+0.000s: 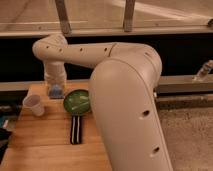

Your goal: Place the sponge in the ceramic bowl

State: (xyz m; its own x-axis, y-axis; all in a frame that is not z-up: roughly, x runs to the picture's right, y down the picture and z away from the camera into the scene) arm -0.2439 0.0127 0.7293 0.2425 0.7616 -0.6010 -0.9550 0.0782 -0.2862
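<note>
The blue-grey sponge (56, 91) shows above the far left part of the wooden table (45, 145), directly under my gripper (55, 86), which points down from the white wrist. The sponge is held, not resting on the table. The green ceramic bowl (76, 102) sits just to the right of the sponge, a short gap away, and its right side is hidden by my arm.
A white cup (35, 105) stands left of the bowl, near the table's left edge. A black striped strip (76, 129) lies in front of the bowl. My bulky white arm (125, 100) covers the table's right side. A dark wall and rail run behind.
</note>
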